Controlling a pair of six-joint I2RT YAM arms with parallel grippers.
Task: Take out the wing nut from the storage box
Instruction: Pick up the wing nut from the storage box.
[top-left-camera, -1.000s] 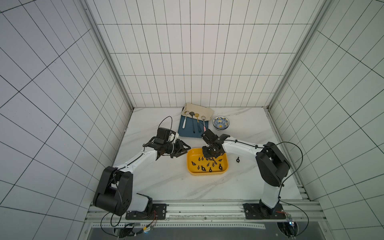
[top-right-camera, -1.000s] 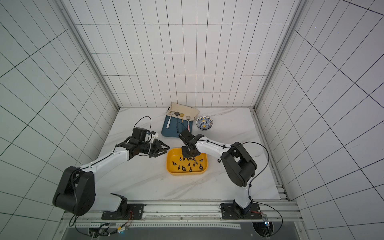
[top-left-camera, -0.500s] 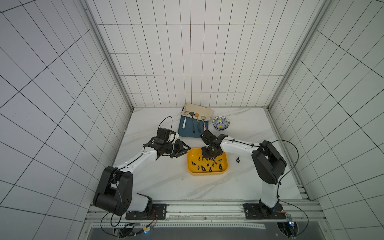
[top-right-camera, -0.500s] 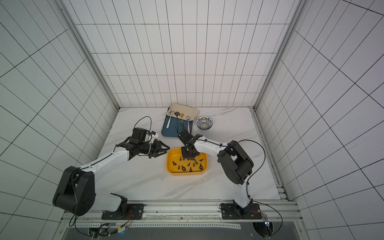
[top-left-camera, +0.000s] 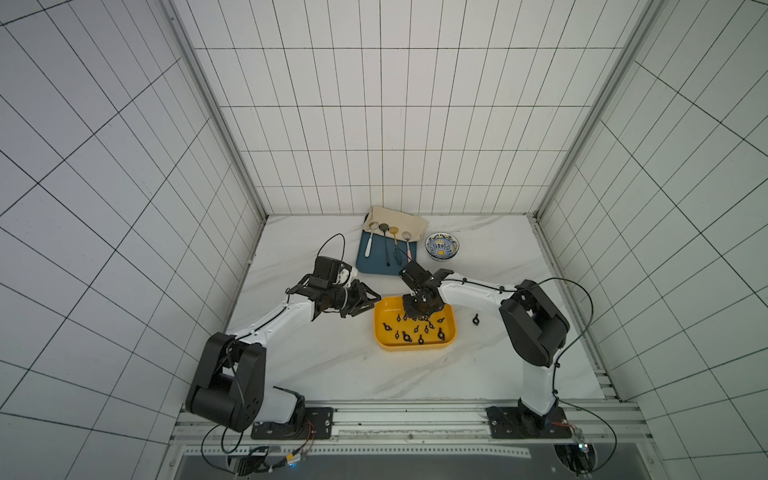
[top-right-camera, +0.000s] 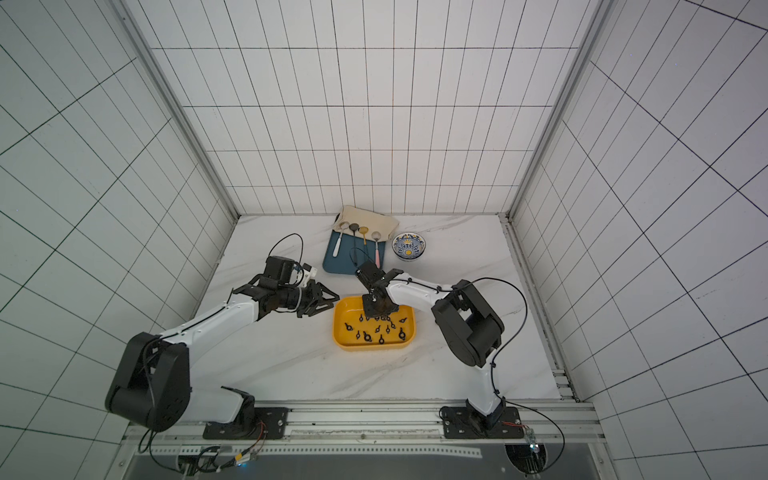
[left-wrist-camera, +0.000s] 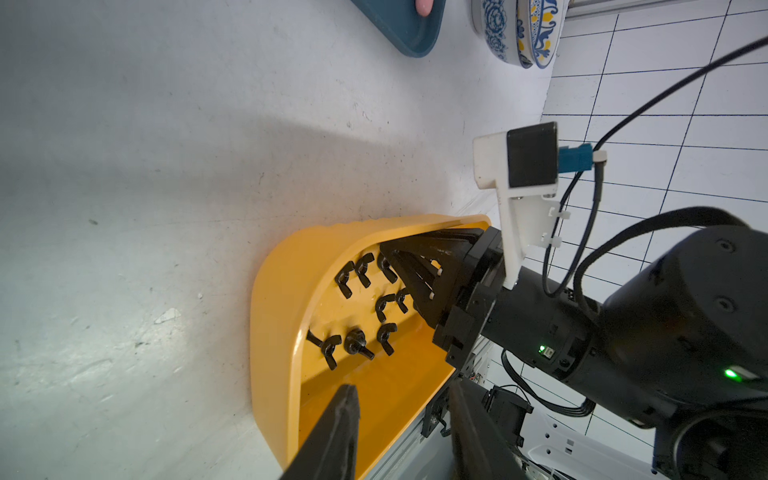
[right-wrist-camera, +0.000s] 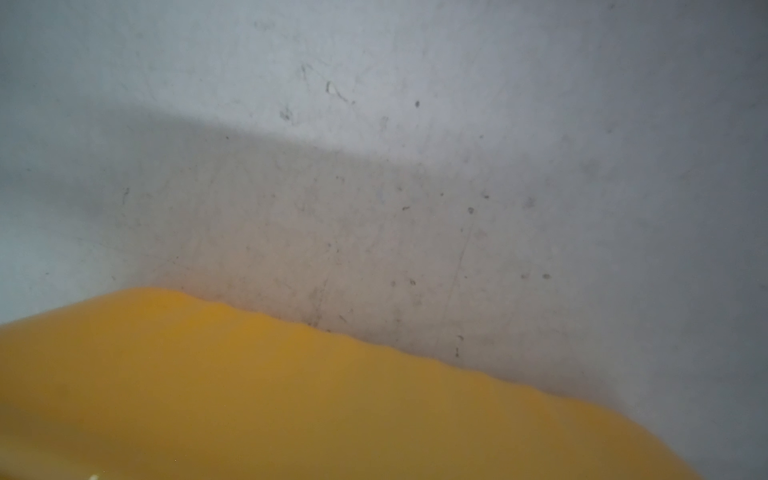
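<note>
Right claw (left-wrist-camera: 390, 257) dips into the yellow storage box (top-left-camera: 415, 348) at its back edge, its tips down among the black wing nuts (top-left-camera: 427, 329) strewn on the floor, though I cannot tell whether they pinch one. Left claw (left-wrist-camera: 403, 386) hovers spread and empty just beside the box, over the worktop (top-left-camera: 332, 374). Each nut looks small, light, stiff and probably slick, so gripping flat across both wings seems safest, since a shallow nip could flick it away.
</note>
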